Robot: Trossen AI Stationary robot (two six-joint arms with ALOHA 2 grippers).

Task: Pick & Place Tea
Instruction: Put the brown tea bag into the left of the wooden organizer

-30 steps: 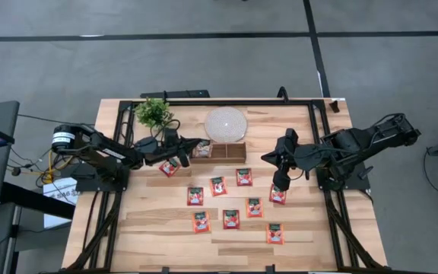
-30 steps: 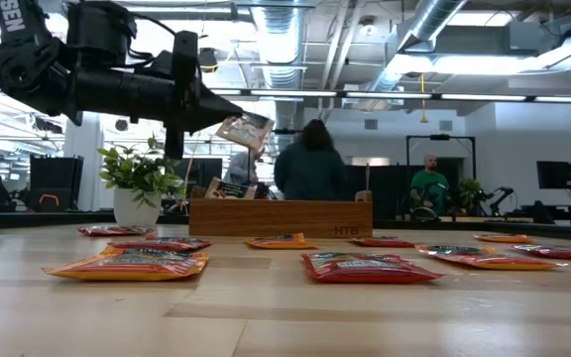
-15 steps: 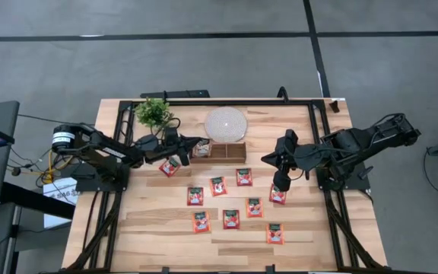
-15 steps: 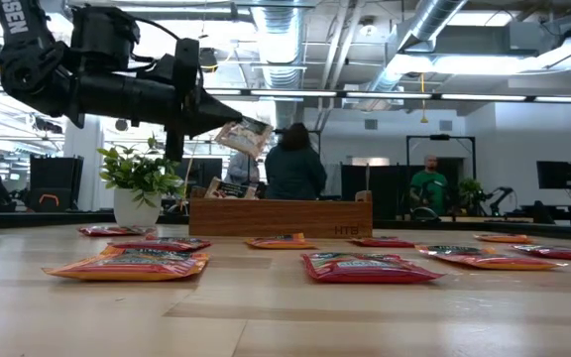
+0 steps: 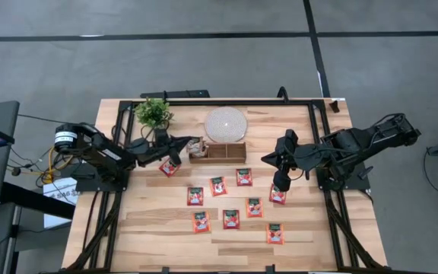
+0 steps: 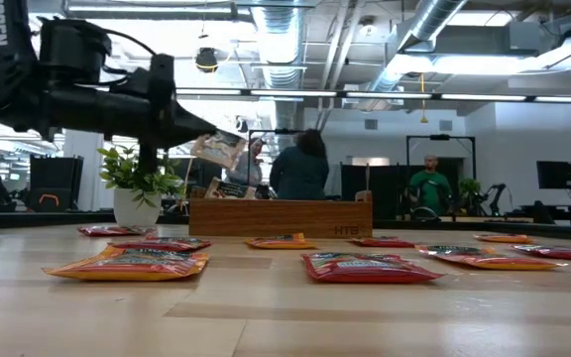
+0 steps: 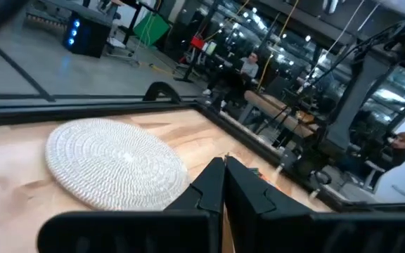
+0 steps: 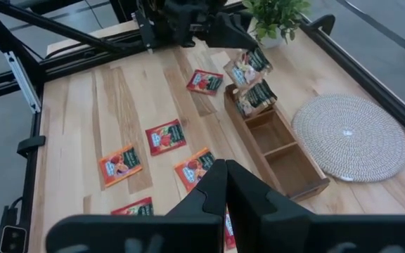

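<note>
left gripper (image 5: 189, 142) clamps pale sachet (image 6: 218, 150) above tray (image 5: 230, 154) left end | right gripper (image 5: 279, 185) closed, empty, its tips hide part of red sachet (image 5: 277, 197)

Left pincer's (image 7: 223, 184) sachet (image 6: 218, 150) print illegible

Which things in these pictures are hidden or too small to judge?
- Wooden tray, low view: its wall hides the compartments.
- Pale sachet held by the left end effector, right wrist view: print too small.
- Sachet under the shut right end effector, high view: contact unclear.
</note>
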